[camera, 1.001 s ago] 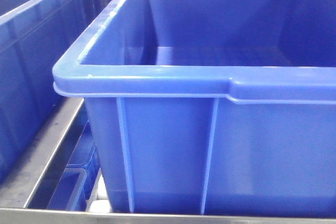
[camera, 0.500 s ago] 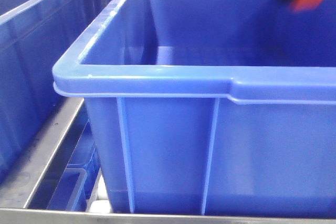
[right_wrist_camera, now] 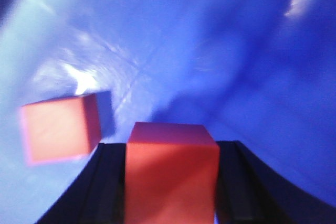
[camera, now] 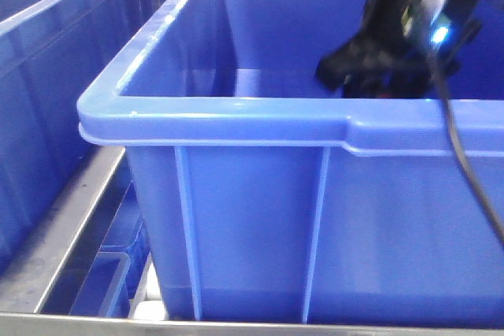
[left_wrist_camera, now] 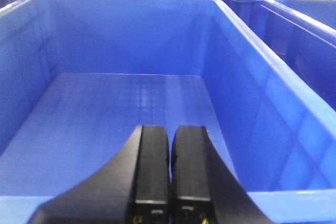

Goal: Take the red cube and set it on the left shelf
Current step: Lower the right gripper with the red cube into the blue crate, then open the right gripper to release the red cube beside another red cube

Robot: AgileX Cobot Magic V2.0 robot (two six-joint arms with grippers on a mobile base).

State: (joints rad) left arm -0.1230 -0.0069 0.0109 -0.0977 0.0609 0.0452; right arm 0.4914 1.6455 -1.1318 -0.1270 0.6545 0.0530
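Observation:
My right gripper (right_wrist_camera: 172, 148) is shut on a red cube (right_wrist_camera: 172, 177), its jaws pressed on the cube's left and right faces. It is inside a large dark-blue crate (right_wrist_camera: 252, 61), close above the floor. A second red cube (right_wrist_camera: 59, 127) lies on the crate floor to the left. In the front view the right gripper (camera: 376, 68) reaches down into the crate (camera: 236, 108), which sits on the grey steel shelf rails (camera: 47, 249). My left gripper (left_wrist_camera: 170, 132) is shut and empty, above another blue crate (left_wrist_camera: 105, 108) with a bare floor.
More blue crates stand beside this one, at the left in the front view (camera: 47, 60) and at the right in the left wrist view (left_wrist_camera: 299, 30). A black cable (camera: 465, 163) hangs from the right arm over the crate's front rim.
The right arm entered the front view from the upper right with the red cube and has dropped lower into the crate, moving left.

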